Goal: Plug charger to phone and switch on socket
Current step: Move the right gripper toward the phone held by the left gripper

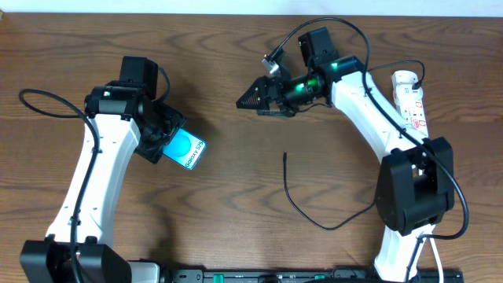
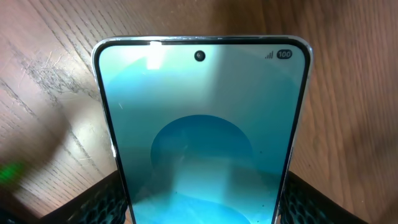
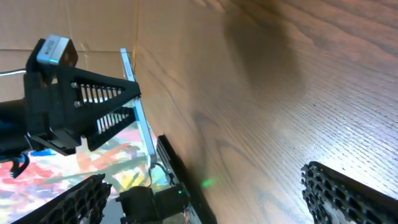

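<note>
Closest to the left wrist camera, the phone point(image 2: 202, 143) sits clamped in the left hand point(image 1: 165, 141), screen up, its long axis slanting toward the middle of the bench point(image 1: 236, 47). The charger point(image 1: 302, 214) lies loose on the wood. Its plug tip point(image 1: 284, 156) points away from the robot, between both hands but nearer the right hand point(image 1: 250, 100). That hand hovers released, jaws wide, beyond the tip and aimed sideways toward the phone. I judge it must come down and back to reach the tip. The socket point(image 1: 410, 98) lies at the far right.
</note>
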You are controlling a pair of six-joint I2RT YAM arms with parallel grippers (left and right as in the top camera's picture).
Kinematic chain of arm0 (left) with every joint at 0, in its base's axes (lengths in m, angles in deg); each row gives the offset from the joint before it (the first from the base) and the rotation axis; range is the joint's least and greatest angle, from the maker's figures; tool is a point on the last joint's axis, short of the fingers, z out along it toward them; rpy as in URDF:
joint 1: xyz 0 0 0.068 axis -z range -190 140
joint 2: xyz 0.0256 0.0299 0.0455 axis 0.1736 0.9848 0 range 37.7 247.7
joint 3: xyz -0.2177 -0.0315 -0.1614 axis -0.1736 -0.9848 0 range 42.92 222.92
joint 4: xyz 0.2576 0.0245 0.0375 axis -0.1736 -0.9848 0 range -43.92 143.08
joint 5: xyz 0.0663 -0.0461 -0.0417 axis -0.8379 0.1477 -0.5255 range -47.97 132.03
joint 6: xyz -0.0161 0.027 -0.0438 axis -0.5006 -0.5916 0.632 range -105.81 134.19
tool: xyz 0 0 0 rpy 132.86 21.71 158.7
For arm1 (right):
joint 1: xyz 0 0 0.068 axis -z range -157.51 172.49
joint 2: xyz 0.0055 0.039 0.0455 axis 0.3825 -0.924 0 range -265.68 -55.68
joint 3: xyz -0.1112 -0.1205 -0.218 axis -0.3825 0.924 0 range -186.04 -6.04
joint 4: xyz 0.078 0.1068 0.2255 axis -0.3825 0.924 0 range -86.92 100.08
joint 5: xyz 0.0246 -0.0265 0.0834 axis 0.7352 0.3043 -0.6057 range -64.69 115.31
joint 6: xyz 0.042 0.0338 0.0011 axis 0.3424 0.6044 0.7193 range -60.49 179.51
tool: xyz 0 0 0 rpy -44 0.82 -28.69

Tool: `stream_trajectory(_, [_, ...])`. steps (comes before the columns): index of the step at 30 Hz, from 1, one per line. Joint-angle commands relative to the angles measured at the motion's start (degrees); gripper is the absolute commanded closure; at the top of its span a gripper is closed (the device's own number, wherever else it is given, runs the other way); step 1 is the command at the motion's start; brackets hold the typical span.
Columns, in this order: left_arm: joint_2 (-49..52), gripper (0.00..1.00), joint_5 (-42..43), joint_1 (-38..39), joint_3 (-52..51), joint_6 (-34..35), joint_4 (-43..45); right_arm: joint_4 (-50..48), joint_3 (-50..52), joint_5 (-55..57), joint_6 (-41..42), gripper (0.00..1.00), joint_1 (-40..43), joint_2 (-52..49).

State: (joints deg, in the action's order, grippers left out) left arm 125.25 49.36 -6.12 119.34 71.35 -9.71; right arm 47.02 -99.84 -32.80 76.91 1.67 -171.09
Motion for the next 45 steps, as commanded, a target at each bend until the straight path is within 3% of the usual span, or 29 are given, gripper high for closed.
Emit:
stream_trajectory(1, [-0.57, 0.93, -0.55, 0.07, 0.50, 0.52, -0.04, -0.02, -0.92, 1.66, -0.72, 0.01, -1.05, 0.11])
stream_trajectory(10, [-0.57, 0.93, -0.55, 0.07, 0.50, 0.52, -0.02, 3.43, -0.92, 8.09, -0.74, 0.02, -1.03, 0.11])
stream_trajectory(32, [0.17, 0.93, -0.55, 0.07, 0.50, 2.10, 1.44, 0.66, -0.92, 3.52, -1.38, 0.01, -3.76, 0.11])
stream_trajectory(42, [5.01, 0.93, 5.29, 0.07, 0.52, 11.87, 3.15, -1.53, -0.92, 3.50, -1.09, 0.02, -6.73, 0.11])
stream_trajectory(45, [6.16, 0.93, 7.32, 0.07, 0.50, 18.27, 3.37, -1.53, -0.92, 3.52, -0.66, 0.04, -6.71, 0.11])
